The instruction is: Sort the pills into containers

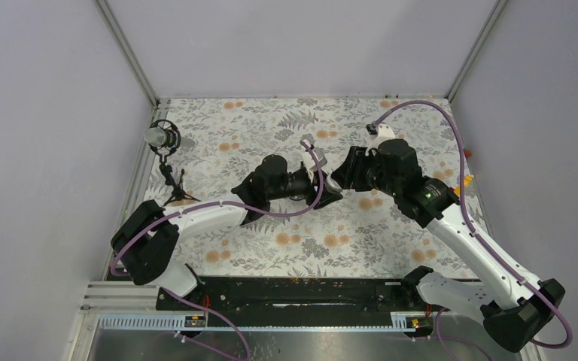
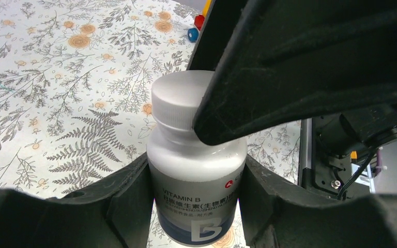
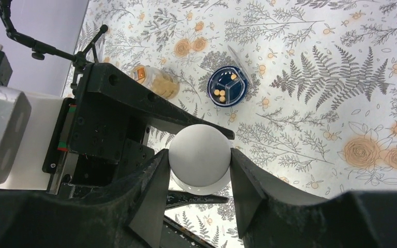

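Bottle (image 2: 196, 170) held well inside table (image 1: 376, 242) edges

white arms (image 1: 214, 215), black joints (image 1: 149, 252), purple cables (image 1: 463, 158)

Capped bottle (image 2: 196, 181) between left fingers (image 2: 126, 204), right fingers (image 3: 152, 199) flanking its cap (image 3: 200, 155), pills (image 3: 219, 94) in round case (image 3: 243, 93) beside lying bottle (image 3: 157, 81)

Right jaws partly hide the bottle (image 2: 196, 175) and its white cap (image 2: 178, 101).
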Robot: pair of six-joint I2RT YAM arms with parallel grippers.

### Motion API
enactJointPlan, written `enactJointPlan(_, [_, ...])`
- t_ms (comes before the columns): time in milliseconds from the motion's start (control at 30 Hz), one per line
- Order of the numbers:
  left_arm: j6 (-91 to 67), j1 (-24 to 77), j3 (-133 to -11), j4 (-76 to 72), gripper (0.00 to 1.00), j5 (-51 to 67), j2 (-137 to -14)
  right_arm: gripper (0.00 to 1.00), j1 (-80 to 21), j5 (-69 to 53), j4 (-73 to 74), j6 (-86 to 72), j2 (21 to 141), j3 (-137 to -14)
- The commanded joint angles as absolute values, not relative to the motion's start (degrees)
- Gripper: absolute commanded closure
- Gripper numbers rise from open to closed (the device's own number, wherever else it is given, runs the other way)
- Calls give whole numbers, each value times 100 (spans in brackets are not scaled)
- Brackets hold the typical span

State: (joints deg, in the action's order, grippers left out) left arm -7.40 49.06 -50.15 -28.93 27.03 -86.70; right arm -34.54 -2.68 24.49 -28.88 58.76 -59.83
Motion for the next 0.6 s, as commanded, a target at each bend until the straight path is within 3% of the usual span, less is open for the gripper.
enactJointPlan(0, [-927, 5001, -5533, -2988, 100, 2517, -8633, 47, -3516, -477, 2217, -2582, 5918, -6068])
enactJointPlan(367, [-751, 4996, -5292, -3297, 100, 2560, -8684, 24, -3517, -292, 2361, -2507, 5663, -6252])
enactJointPlan(567, [-670, 4995, -4938, -3779, 100, 2591, -8603, 13, -3518, -381, 3129, -2358, 5832, -6856])
